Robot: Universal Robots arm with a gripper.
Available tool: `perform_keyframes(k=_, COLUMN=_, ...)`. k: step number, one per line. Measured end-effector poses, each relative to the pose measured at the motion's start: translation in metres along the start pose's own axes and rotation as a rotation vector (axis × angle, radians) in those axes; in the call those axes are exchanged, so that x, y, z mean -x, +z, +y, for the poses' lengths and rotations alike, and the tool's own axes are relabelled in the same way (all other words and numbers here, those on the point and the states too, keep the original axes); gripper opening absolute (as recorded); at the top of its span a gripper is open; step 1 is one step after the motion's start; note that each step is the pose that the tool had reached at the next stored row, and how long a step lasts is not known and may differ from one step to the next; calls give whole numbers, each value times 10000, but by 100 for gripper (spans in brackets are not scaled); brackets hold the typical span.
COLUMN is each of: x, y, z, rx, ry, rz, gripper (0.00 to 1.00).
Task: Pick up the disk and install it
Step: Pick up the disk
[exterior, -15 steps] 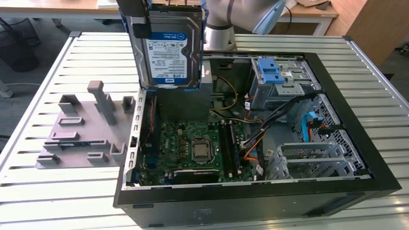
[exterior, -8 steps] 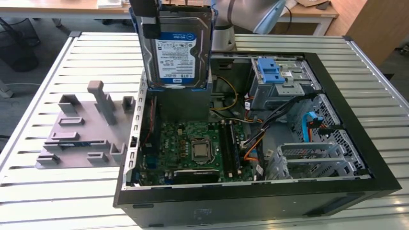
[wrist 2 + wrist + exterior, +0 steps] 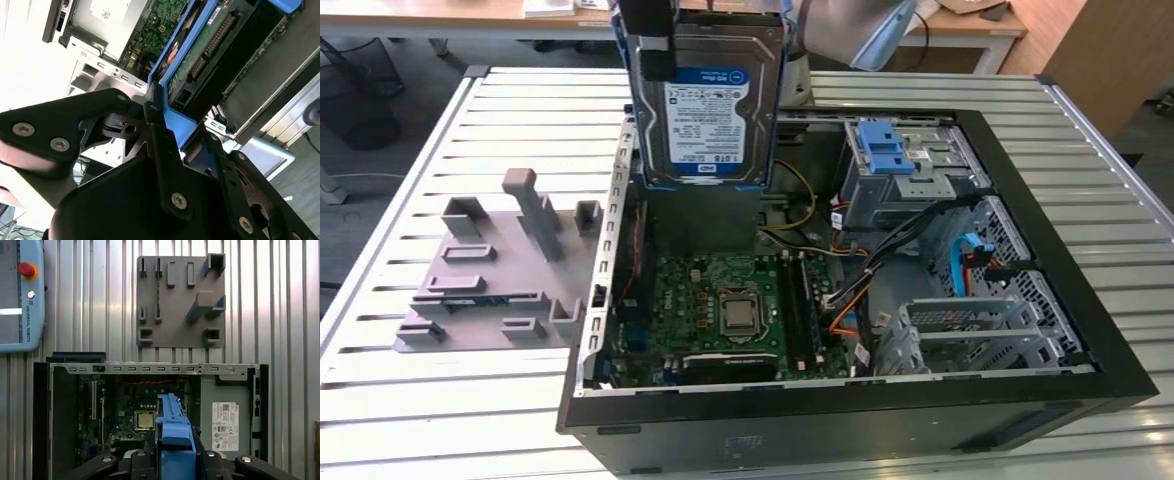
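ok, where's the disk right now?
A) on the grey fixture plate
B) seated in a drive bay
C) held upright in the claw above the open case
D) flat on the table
C: the disk hangs upright in the claw over the open case, label facing the exterior view.

I see my gripper (image 3: 172, 463) clamping the disk (image 3: 173, 432) edge-on above the open computer case (image 3: 150, 369), with a grey fixture plate (image 3: 175, 315) beyond it.

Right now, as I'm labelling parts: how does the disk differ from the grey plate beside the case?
The disk hangs upright in the tool above the case; the grey plate lies flat on the table. The disk is silver with blue rails; the plate is grey with posts. Both are rectangular.
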State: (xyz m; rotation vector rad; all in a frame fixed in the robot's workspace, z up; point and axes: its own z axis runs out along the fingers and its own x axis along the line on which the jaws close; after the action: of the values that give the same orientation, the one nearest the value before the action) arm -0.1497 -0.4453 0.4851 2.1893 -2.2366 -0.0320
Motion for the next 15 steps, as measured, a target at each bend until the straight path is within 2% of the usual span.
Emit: perform_keyframes(k=15, x=-1, y=-6, z=-258, rx=4, ry=0, rz=0, gripper=36)
